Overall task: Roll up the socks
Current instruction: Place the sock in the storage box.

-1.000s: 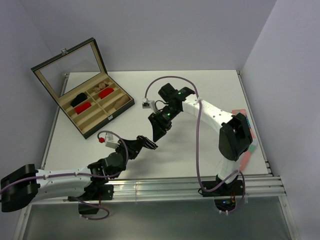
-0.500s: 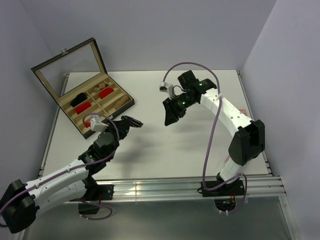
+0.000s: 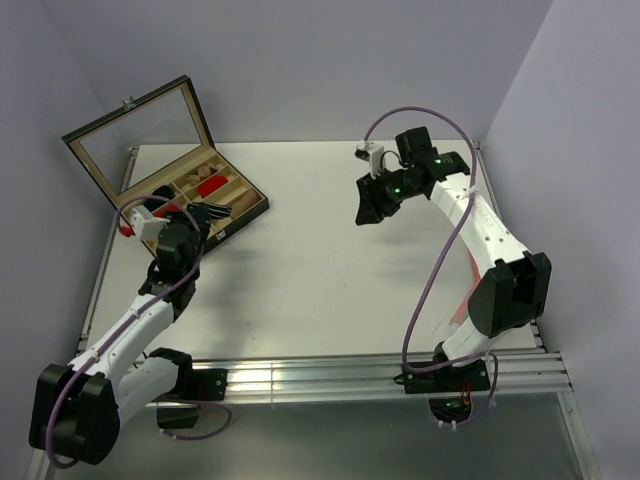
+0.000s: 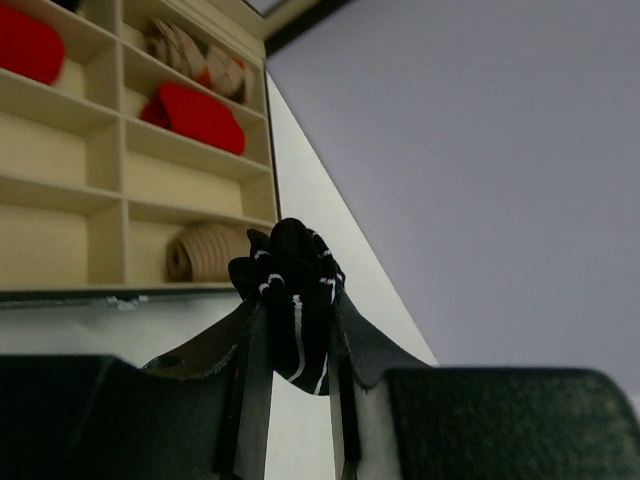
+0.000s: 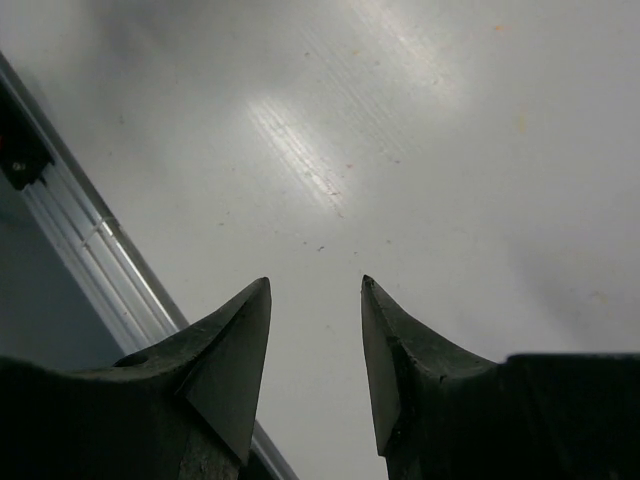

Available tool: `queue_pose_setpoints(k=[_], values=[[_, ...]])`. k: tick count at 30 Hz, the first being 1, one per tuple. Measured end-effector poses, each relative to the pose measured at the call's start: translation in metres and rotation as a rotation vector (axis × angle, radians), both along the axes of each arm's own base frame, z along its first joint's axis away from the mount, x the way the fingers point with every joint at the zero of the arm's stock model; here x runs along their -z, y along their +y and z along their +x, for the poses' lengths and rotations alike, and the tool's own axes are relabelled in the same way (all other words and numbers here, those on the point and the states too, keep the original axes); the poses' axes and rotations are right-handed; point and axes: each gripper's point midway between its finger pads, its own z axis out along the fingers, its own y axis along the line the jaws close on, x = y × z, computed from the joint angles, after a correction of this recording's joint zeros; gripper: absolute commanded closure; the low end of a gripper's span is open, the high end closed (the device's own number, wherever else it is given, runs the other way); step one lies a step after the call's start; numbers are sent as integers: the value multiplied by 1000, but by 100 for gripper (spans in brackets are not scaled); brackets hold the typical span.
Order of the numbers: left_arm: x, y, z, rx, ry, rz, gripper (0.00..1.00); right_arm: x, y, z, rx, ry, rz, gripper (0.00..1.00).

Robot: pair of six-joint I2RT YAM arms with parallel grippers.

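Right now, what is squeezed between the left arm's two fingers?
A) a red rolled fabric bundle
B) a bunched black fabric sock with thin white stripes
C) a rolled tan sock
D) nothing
B: the left wrist view shows the left gripper shut on the black striped sock.

Left arm stretches forward and leftward, left gripper (image 4: 297,325) pinched tight on the black striped sock (image 4: 292,268). Right arm reaches far forward, right gripper (image 5: 315,288) parted, empty.

White table (image 3: 330,280), pale lilac walls (image 3: 330,70) on three sides, metal rail (image 3: 330,372) along near edge
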Motion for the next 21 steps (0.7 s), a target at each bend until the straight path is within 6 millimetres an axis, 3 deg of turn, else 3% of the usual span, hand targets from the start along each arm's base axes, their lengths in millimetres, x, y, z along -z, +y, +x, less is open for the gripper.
queue_pose_setpoints(k=[8, 17, 21], values=[[20, 54, 13, -184, 38, -79, 100, -17, -14, 3, 20, -109, 2, 51], [54, 85, 14, -322, 102, -152, 100, -11, -20, 5, 25, -106, 2, 51], [66, 90, 15, -357, 123, -181, 100, -11, -21, 6, 23, -108, 5, 52]])
